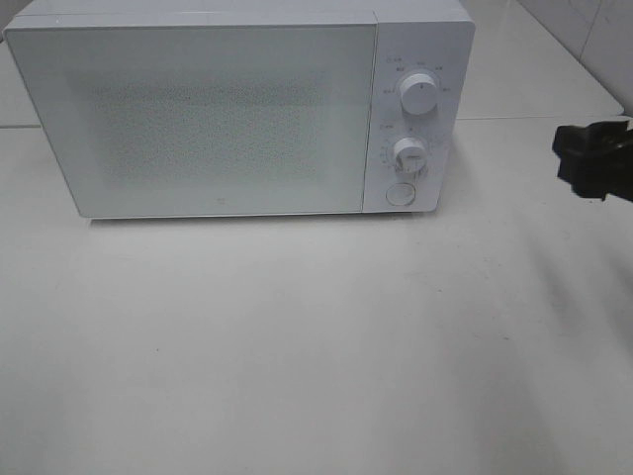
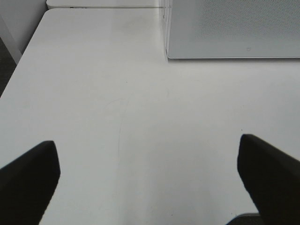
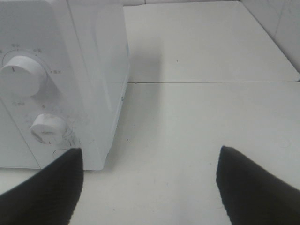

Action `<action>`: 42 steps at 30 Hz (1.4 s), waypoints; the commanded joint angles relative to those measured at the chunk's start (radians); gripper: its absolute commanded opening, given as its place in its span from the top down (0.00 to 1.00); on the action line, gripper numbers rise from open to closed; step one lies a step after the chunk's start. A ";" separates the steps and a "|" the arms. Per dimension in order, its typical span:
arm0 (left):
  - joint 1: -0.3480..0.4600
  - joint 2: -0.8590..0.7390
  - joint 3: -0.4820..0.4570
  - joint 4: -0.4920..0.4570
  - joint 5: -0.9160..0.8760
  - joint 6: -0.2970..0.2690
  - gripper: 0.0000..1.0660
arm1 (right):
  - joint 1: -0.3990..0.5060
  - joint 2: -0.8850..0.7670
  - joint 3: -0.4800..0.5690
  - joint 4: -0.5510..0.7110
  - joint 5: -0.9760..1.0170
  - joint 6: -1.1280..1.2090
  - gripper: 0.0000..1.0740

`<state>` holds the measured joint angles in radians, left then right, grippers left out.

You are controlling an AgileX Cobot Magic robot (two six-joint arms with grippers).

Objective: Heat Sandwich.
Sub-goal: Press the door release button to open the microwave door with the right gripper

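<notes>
The sandwich is out of view in every frame. A white microwave [image 1: 198,119] stands at the back of the table with its door shut; its corner [image 2: 225,28] shows in the left wrist view and its control side [image 3: 61,84] in the right wrist view. The panel carries an upper knob [image 1: 419,97], a lower knob [image 1: 408,153] and a round button [image 1: 400,193]. My right gripper [image 1: 593,158] hovers to the right of the microwave, open and empty [image 3: 150,154]. My left gripper [image 2: 147,150] is open over bare table, with nothing between its fingers.
The white table [image 1: 316,346] runs in front of the microwave. Its left edge [image 2: 18,65] drops off toward a dark floor. A seam [image 3: 211,83] crosses the tabletop on the right of the microwave, and a tiled wall [image 1: 593,40] rises at the back right.
</notes>
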<state>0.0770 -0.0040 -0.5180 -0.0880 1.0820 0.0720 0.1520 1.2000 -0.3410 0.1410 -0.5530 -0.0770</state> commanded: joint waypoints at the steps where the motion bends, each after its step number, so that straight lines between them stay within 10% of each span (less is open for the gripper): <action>1: -0.005 -0.018 0.001 0.000 -0.011 -0.004 0.08 | 0.072 0.064 0.008 0.104 -0.116 -0.095 0.29; 27: -0.005 -0.018 0.001 0.000 -0.011 -0.004 0.08 | 0.575 0.467 -0.030 0.593 -0.529 -0.247 0.29; 42: -0.005 -0.018 0.001 0.000 -0.011 -0.004 0.08 | 0.657 0.517 -0.064 0.676 -0.533 -0.196 0.30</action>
<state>0.0770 -0.0040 -0.5170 -0.0880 1.0820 0.0720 0.8020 1.7190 -0.3960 0.8140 -1.0750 -0.2950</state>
